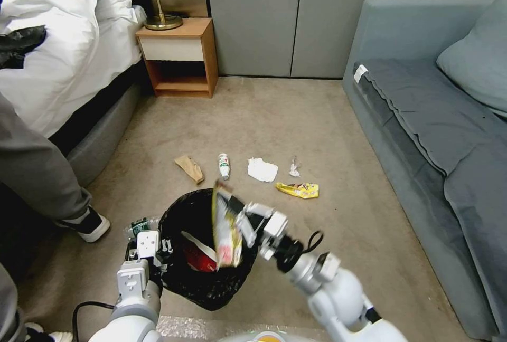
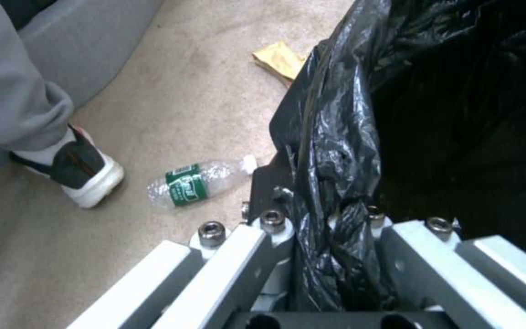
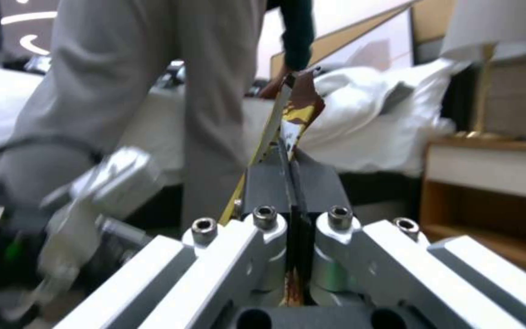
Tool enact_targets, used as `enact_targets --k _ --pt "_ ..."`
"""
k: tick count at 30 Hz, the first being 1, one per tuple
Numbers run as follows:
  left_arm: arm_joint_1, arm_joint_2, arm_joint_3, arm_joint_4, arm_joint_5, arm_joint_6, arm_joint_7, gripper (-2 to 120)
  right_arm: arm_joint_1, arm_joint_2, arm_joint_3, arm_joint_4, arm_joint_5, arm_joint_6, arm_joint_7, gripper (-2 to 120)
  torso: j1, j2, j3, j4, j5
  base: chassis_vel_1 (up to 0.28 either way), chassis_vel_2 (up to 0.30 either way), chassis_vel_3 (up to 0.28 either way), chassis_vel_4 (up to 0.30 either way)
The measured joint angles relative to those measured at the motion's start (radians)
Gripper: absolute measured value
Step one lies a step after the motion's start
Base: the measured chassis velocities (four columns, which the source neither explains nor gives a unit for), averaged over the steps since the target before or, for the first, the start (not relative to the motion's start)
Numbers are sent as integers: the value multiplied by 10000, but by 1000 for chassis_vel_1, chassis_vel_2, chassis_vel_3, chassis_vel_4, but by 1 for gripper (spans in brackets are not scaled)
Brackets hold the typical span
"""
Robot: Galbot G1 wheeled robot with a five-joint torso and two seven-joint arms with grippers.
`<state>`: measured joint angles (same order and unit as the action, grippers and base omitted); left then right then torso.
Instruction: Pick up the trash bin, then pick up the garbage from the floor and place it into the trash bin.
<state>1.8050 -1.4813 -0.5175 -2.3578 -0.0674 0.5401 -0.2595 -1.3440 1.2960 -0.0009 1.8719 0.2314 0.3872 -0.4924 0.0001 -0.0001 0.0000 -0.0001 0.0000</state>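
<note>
Right gripper [image 1: 236,224] is clamped on a yellow snack wrapper [image 1: 224,226] over the trash bin [image 1: 203,284]; left gripper [image 2: 324,214] pinches the bin's bagged rim. Bottle [image 2: 199,182] lies beside it; tissue [image 1: 262,169], cardboard scrap [image 1: 189,167] wait beyond.

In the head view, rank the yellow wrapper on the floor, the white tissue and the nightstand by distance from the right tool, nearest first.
From the right tool, holding a snack wrapper over the trash bin:
1. Yellow wrapper, on the carpet ahead and to its right.
2. White tissue, just beyond.
3. Nightstand, far off by the bed.
</note>
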Motion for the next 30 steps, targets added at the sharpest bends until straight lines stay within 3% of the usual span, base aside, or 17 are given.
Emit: enact_targets --k 3,5,9,16,30 --pt "7 -7 34 0 0 0 0 3 208 46 -250 -408 -17 7 10 0 0 0 0 0 -1 0 0 0 0" --pt "25 -40 95 -6 26 0 6 3 871 254 -560 -1476 -52 45 16 0 0 0 0 2 -1 0 0 0 0" --pt "72 -101 155 -6 84 -10 6 3 1417 401 -843 -2378 -59 50 16 0 0 0 0 3 1 0 0 0 0" --pt "117 -123 197 -23 106 -29 13 3 1819 498 -956 -3206 -207 -19 101 2 0 0 0 0 0 0 0 0 0" --pt "170 -120 257 -23 189 -66 89 3 2350 500 -937 -3175 -156 -350 300 53 0 1 0 1 0 0 0 0 0"
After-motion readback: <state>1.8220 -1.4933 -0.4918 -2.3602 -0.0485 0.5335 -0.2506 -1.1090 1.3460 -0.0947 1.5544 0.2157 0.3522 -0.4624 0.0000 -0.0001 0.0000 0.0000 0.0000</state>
